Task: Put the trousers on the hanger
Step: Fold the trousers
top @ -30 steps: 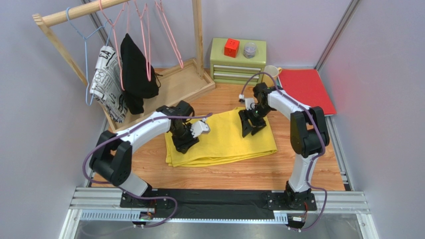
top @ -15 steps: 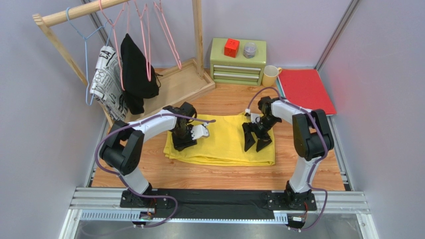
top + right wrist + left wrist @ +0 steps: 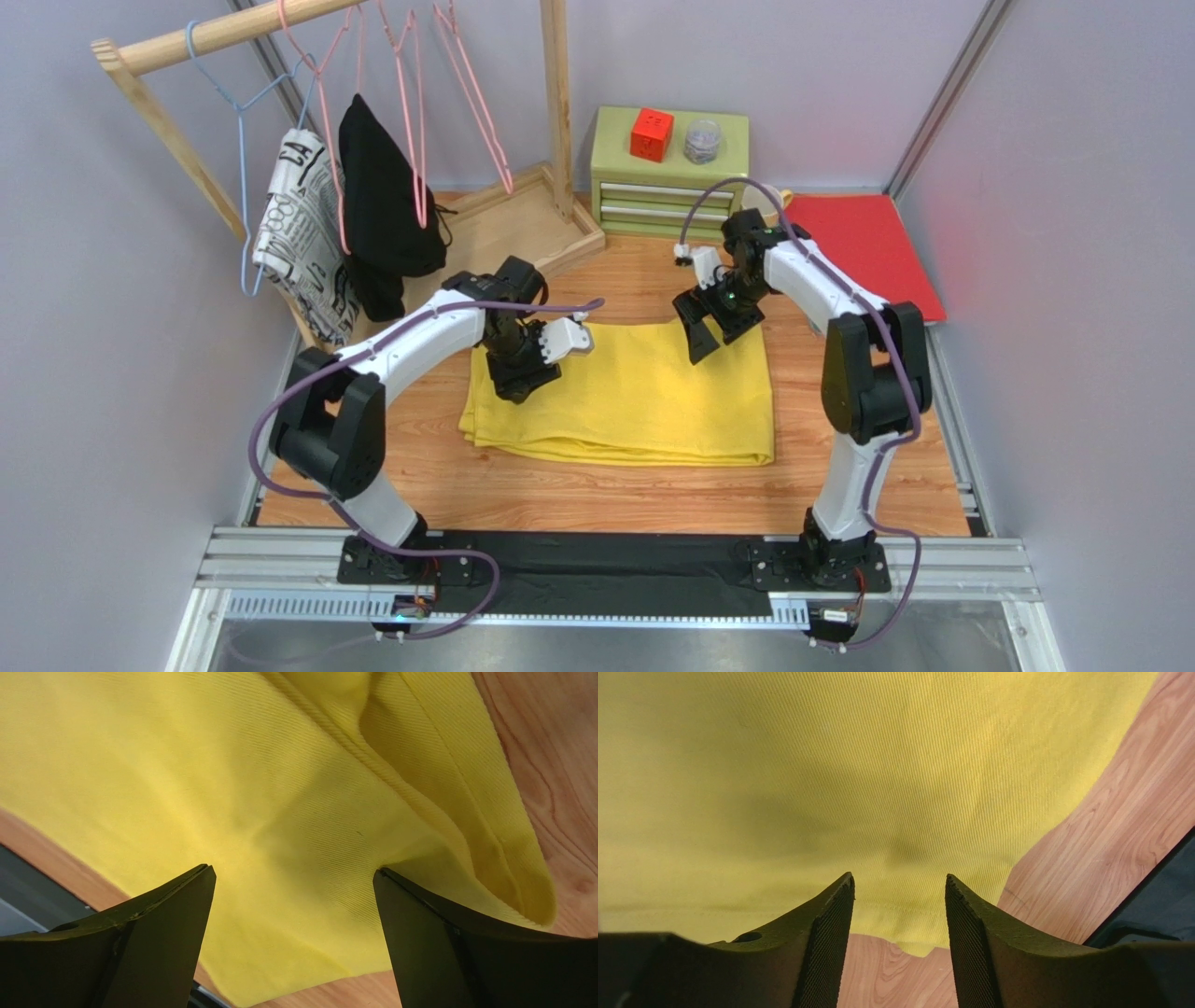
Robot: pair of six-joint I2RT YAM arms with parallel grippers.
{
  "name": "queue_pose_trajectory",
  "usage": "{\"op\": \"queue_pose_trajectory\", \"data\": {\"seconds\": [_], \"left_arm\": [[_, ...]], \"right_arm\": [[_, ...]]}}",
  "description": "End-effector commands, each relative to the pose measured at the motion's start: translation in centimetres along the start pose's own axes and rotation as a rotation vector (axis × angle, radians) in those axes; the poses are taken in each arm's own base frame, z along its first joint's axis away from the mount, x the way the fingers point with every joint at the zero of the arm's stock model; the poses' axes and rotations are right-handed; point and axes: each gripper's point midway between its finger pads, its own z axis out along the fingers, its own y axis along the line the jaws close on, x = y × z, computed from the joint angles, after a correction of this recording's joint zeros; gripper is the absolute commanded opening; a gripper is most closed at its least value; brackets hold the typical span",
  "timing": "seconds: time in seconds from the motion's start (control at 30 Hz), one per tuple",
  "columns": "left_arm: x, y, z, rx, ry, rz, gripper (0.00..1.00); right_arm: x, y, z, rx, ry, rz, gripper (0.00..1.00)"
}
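Observation:
The yellow trousers (image 3: 631, 399) lie folded flat on the wooden table. My left gripper (image 3: 516, 378) is open over their far left edge; in the left wrist view its jaws (image 3: 899, 882) stand apart over the cloth's hem (image 3: 878, 777), holding nothing. My right gripper (image 3: 718, 333) is open over the far right corner; in the right wrist view (image 3: 293, 875) its jaws stand wide over a cloth fold (image 3: 281, 798), holding nothing. Pink hangers (image 3: 477, 98) hang empty on the wooden rack rail at the back left.
The rack (image 3: 491, 238) also holds a light blue hanger with a black-and-white garment (image 3: 302, 231) and a black garment (image 3: 379, 196). A green drawer unit (image 3: 671, 175) carries a red cube (image 3: 650, 135) and a jar. A red folder (image 3: 859, 252) lies at the back right.
Both grippers have moved toward the far edge of the trousers. The right gripper went from the middle right of the cloth to its far right corner. The cloth lies flatter.

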Motion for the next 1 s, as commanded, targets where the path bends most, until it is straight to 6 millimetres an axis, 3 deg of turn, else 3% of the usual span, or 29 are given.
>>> {"op": "queue_pose_trajectory", "data": {"seconds": [0.0,0.17,0.27,0.33,0.4,0.43,0.47,0.5,0.53,0.6,0.63,0.67,0.73,0.77,0.8,0.87,0.97], "left_arm": [[0.4,0.8,2.2,0.018,0.024,-0.080,0.57],[-1.8,3.2,3.9,-0.003,-0.014,-0.085,0.56],[-4.6,3.9,3.6,0.015,-0.054,-0.095,0.55],[-8.0,3.5,1.7,0.021,-0.140,-0.085,0.55],[-10.5,3.1,-1.5,0.010,-0.233,-0.103,0.57],[-11.2,3.0,-2.8,0.001,-0.268,-0.112,0.57],[-12.2,2.7,-5.4,-0.029,-0.331,-0.114,0.58],[-12.6,2.4,-6.8,-0.044,-0.364,-0.109,0.59],[-13.5,2.0,-10.2,-0.098,-0.448,-0.079,0.60],[-14.1,1.2,-13.7,-0.150,-0.542,-0.092,0.66],[-14.5,0.4,-17.3,-0.211,-0.627,-0.076,0.78],[-14.7,0.0,-19.4,-0.235,-0.675,-0.106,0.99],[-14.5,-0.2,-23.3,-0.318,-0.752,-0.150,1.00],[-14.3,0.4,-25.1,-0.371,-0.786,-0.253,1.00],[-12.7,2.4,-26.4,-0.512,-0.759,-0.356,1.00],[-11.3,3.5,-29.8,-0.620,-0.811,-0.455,1.00],[-9.7,3.8,-34.9,-0.663,-0.932,-0.558,0.99]], "right_arm": [[2.8,-6.8,2.6,0.161,0.143,-0.049,0.91],[5.3,-12.6,3.3,0.232,0.188,0.039,0.90],[5.3,-13.7,2.2,0.244,0.165,0.073,0.90],[3.8,-13.1,0.3,0.237,0.112,0.070,0.90],[2.2,-10.6,-1.5,0.159,0.045,0.091,0.91],[0.0,-9.6,-4.1,0.161,-0.039,0.076,0.91],[-1.1,-7.7,-5.3,0.099,-0.091,0.101,0.92],[-3.2,-6.5,-8.2,0.103,-0.185,0.081,0.93],[-4.4,-5.1,-9.5,0.064,-0.246,0.079,0.93],[-6.5,-3.0,-13.1,0.050,-0.365,0.082,0.95],[-7.8,-1.9,-14.8,0.030,-0.429,0.076,0.96],[-8.7,-1.5,-16.1,0.033,-0.481,0.066,0.98],[-10.3,0.0,-19.2,0.034,-0.594,0.067,1.00],[-10.8,0.5,-20.2,0.035,-0.629,0.065,1.00],[-11.1,1.4,-21.7,0.031,-0.678,0.101,1.00],[-12.2,1.2,-24.0,0.092,-0.777,0.120,1.00],[-12.4,0.7,-26.6,0.190,-0.858,0.175,1.00]]}}
